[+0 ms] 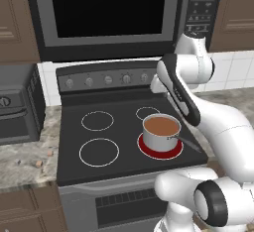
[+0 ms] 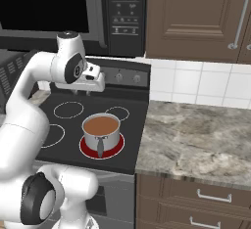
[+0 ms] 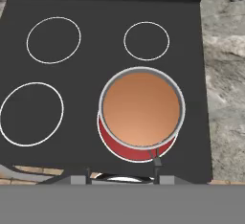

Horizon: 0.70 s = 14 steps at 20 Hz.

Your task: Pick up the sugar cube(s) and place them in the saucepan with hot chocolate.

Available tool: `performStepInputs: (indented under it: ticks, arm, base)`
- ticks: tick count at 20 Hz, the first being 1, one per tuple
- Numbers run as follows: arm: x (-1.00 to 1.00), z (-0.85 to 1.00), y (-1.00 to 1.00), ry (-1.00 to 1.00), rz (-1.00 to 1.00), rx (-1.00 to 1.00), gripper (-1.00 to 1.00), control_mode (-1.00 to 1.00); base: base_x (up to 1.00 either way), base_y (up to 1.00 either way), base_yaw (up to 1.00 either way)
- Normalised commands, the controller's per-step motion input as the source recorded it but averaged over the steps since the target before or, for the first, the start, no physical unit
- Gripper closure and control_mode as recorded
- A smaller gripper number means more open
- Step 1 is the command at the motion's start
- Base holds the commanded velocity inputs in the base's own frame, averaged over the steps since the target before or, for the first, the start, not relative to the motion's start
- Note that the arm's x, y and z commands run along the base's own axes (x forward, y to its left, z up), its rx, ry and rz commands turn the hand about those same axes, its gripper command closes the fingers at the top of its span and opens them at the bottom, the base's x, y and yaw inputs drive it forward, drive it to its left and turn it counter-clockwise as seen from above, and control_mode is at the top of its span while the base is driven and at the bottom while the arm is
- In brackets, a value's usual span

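We're seeing the saucepan [image 1: 161, 130] sitting on the glowing red burner [image 1: 159, 147] at the stove's [image 1: 69, 169] front right corner, full of brown liquid, its handle pointing toward the front right edge. Two sugar cubes [image 1: 38, 164] are lying on the counter [image 1: 20, 161] just off the stove's left edge. The claw [image 2: 90, 92] is hanging above the stove's back edge; it's open.

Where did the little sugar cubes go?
In the left base view, two sugar cubes lie on the counter left of the stove, far from the saucepan.
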Motion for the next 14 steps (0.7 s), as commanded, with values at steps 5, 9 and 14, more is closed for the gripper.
performStepInputs:
  ticks: [5,9,14]
  arm:
    - [-0.12,-0.07,0.01,-0.03,0.0,0.0,-1.0,-1.0]
    - [-0.29,-0.34,0.24,0.05,0.02,0.0,-1.0,-1.0]
    - [-0.39,-0.39,0.79,0.08,0.09,0.0,-1.0,-1.0]
  base:
    - [0.0,0.0,0.0]
    - [0.0,0.0,0.0]
    - [0.0,0.0,0.0]
